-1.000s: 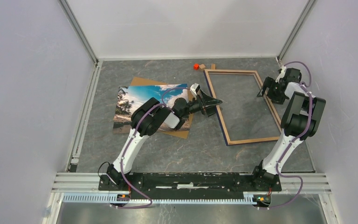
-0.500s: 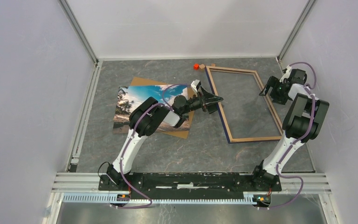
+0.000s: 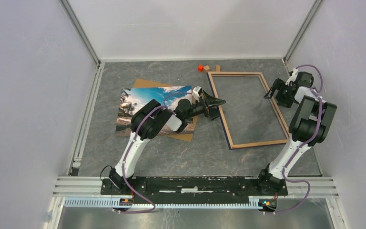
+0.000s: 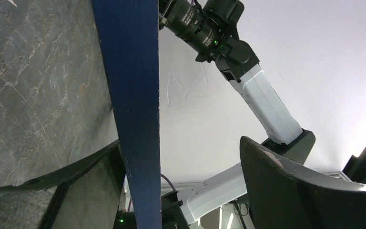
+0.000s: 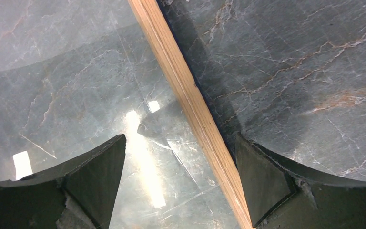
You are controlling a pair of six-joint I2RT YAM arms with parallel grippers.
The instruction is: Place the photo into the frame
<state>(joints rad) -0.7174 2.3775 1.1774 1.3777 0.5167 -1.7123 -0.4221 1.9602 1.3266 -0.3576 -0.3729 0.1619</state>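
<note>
Straddling frame (image 3: pixel 259 143) rails: left pincer (image 3: pixel 220 101) wide open over blue-edged rail, right pincer (image 3: pixel 270 89) open over wood rail, neither clamped. Frame right of centre on desk (image 3: pixel 171 152). Thin, stiff, probably light; grip mid-rail. Photo (image 3: pixel 147 102) left on board (image 3: pixel 183 136), glossy, likely slippery. Right wall close, room at near side.

The left arm (image 3: pixel 131 152) rises from the lower left and bends toward the centre. Its left gripper (image 3: pixel 218 101) points right, fingers spread wide. The right arm (image 3: pixel 290 148) climbs the right side and folds over at the elbow. Its right gripper (image 3: pixel 270 91) points left, fingers spread.
</note>
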